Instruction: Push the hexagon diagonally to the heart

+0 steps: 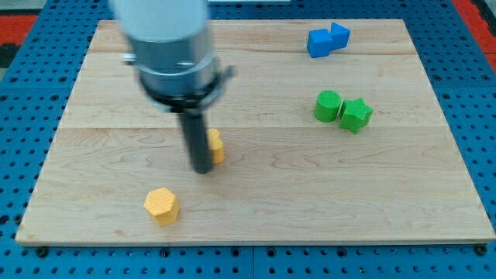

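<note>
Wooden board (256, 194) is seen on a blue bench. No hand is fitted; only a rod, so nothing is grasped. My tip (203, 169) is in front of a half-hidden yellow block (216, 146), shape unclear. Yellow hexagon (162, 205) lies near the bottom-left corner. Two blue blocks (327, 39) and two green blocks (342, 110) sit toward the right edge.

No readable text, labels, brand names, numbers or signs appear anywhere in this view, whether on the blocks, the board or the arm.
</note>
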